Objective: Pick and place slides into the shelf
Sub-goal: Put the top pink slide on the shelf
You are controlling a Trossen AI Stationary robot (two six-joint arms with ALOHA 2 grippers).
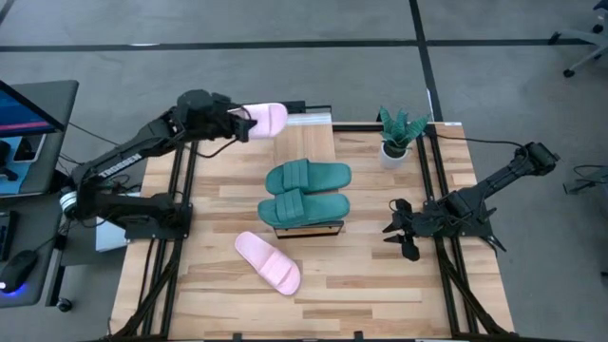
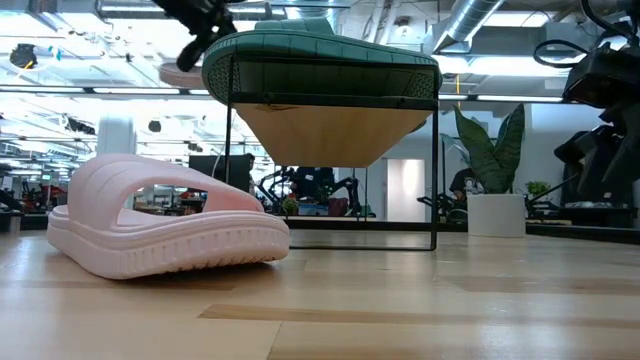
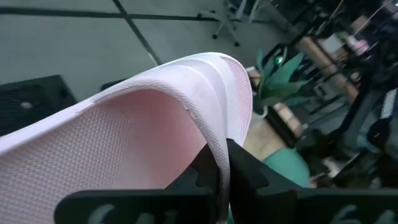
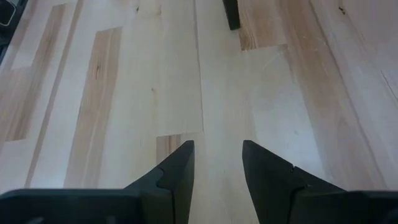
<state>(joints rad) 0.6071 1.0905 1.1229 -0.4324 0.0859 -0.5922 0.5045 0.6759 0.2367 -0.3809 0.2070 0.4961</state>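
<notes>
When viewed from above, shows a wood-plank worktop (image 1: 380,285) with a long, narrow shelf (image 1: 306,142) near its centre, running from 12 o'clock to 6 o'clock.

Left gripper (image 1: 239,123): at about 11 o'clock on the worktop, clenched on the edge of a light pink slide (image 1: 264,119). Holds that slide in the air beside the shelf's 12 o'clock end, toe pointing toward 3 o'clock. From the left wrist view, shows the two dark fingers (image 3: 249,180) pinched tight on the thin pink rim, with the textured footbed (image 3: 124,137) filling most of the picture.

On the shelf's plank top: two dark teal-green slides side by side and touching, both lying crosswise. One (image 1: 308,177) toward 12 o'clock, the other (image 1: 304,207) toward 6 o'clock, close to the shelf's near end. From table height, shows a teal sole (image 2: 320,60) resting on the wood top above the thin black frame (image 2: 434,170).

On the worktop at about 7 o'clock of the shelf: the second pink slide (image 1: 268,261), flat and upright, lying at an angle, apart from the shelf.

Right gripper (image 1: 399,228): at 3 o'clock on the worktop, well apart from the shelf, fingers spread and grasping nothing. From the right wrist view, shows bare planks (image 4: 124,93) between and beyond the parted fingers (image 4: 180,168), and a dark post-like object near the top.

At about 1 o'clock: a small potted plant (image 1: 397,133) in a white pot.
</notes>
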